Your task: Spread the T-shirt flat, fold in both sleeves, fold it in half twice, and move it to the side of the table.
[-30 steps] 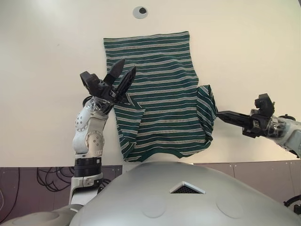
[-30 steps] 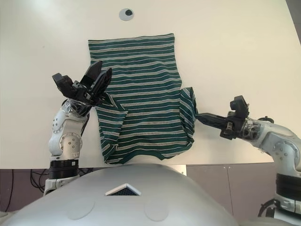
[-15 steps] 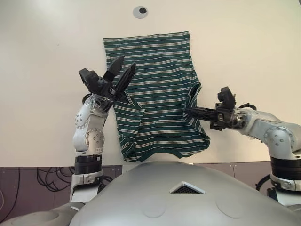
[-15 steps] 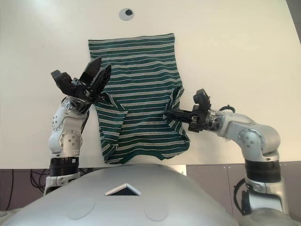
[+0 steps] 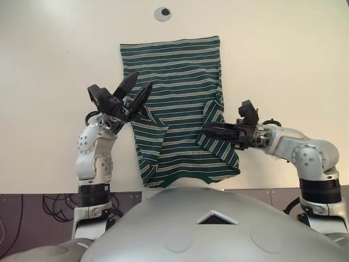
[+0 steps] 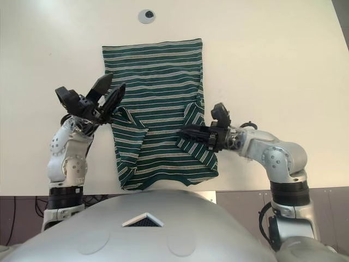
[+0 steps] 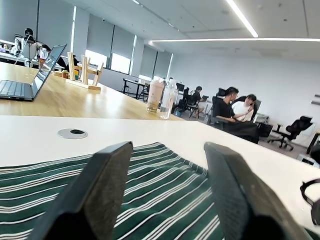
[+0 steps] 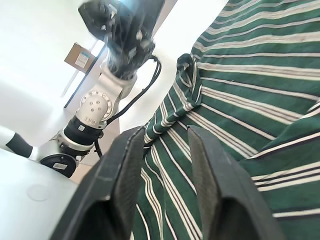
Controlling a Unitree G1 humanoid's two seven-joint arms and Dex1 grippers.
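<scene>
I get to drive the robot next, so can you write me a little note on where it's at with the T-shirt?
Left tool: open, raised over the T-shirt at its left edge, holding nothing.
Right tool: low over the shirt, at the right sleeve; it is opening to let go.
T-shirt: lying mid-table.
Done: spread flat; left sleeve folded in; right sleeve laid over the body.
Left: check the right sleeve, both half-folds, then move it to the table's side.
</scene>
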